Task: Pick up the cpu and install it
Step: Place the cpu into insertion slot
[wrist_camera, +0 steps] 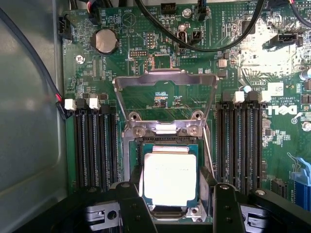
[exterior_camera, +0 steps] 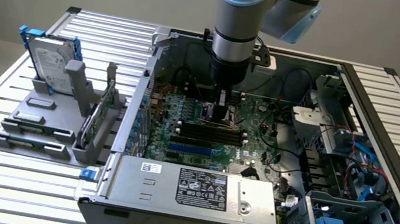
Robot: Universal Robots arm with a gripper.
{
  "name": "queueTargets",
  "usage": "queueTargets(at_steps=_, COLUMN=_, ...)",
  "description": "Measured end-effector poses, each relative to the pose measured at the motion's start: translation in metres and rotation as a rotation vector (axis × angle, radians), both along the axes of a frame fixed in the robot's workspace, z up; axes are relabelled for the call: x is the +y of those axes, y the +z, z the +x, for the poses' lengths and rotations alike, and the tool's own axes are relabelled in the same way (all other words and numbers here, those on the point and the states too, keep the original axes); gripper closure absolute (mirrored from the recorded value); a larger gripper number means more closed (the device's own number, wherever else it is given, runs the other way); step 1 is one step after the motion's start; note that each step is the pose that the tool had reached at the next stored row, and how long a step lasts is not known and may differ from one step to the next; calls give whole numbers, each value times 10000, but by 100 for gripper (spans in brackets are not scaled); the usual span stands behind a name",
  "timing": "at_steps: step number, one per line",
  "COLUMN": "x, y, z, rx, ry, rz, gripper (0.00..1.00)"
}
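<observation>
The cpu (wrist_camera: 170, 177), a small square chip with a pale silver lid, hangs level right over the open socket (wrist_camera: 165, 141) on the green motherboard (wrist_camera: 146, 43). The socket's metal load plate (wrist_camera: 165, 80) is swung back. My gripper (wrist_camera: 177, 206) has its dark fingers (wrist_camera: 133, 206) pressed against two opposite sides of the cpu, shut on it. In the exterior view the gripper (exterior_camera: 220, 110) reaches straight down into the computer case (exterior_camera: 149, 80), low over the board's middle.
Black memory slots (wrist_camera: 95, 145) flank the socket on both sides, with cables (wrist_camera: 194, 46) looping across the board beyond it. A power supply (exterior_camera: 193, 188) sits at the case's front. A grey rack (exterior_camera: 40, 118) on the exterior view's left holds a hard drive (exterior_camera: 53, 60).
</observation>
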State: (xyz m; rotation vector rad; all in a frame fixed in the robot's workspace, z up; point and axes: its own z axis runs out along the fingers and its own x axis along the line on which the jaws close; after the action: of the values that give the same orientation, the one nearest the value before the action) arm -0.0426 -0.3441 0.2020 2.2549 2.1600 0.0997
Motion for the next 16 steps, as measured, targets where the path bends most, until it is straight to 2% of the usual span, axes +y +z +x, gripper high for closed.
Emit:
queueTargets(at_steps=8, x=2, y=-9, z=0, rx=-77, ry=0, rz=1, gripper=46)
queueTargets(at_steps=16, x=4, y=-11, z=0, rx=-87, ry=-1, rz=0, gripper=46)
